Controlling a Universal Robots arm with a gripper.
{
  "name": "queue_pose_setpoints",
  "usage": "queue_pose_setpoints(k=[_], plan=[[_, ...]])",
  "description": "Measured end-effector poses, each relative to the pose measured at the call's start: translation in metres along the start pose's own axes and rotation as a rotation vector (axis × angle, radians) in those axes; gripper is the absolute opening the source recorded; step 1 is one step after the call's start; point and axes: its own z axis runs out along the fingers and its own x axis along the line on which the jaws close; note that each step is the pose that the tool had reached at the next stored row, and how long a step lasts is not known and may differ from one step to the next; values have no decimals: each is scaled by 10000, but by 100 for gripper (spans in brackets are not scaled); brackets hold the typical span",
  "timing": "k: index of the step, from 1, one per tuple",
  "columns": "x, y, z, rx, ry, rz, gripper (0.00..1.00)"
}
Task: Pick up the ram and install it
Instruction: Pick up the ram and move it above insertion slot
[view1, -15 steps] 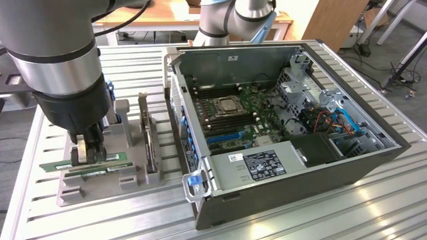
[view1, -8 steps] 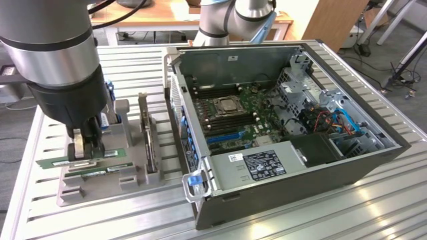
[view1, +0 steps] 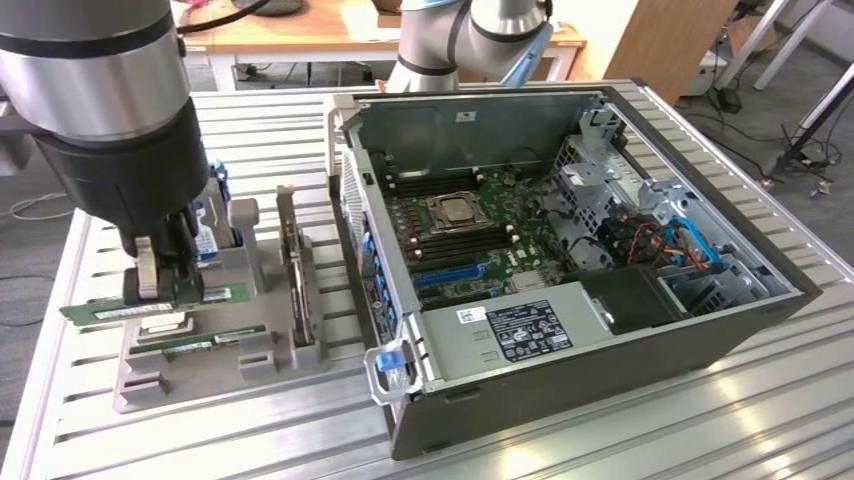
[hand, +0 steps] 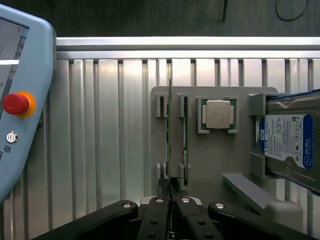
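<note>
Gripper (view1: 160, 290) clenched on the ram (view1: 220, 297).
Green stick sits at the grey holder (view1: 174, 385), beside the open computer case (view1: 641, 380).

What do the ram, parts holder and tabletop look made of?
Ram: likely fibreglass circuit board; thin, flat, green. Parts holder: matte grey plastic, possibly printed; dull, no glare. Tabletop: likely bare aluminium; grooved silver slats, bright reflections.

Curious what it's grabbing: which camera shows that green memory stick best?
The exterior view: the ram shows its long green side, clamped in the hand. The wrist view shows it edge-on, as a thin line.
</note>
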Motion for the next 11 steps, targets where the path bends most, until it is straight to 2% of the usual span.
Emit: queue_pose_setpoints(k=[11], plan=[[-5, 14, -332, -1, 1, -1, 12]])
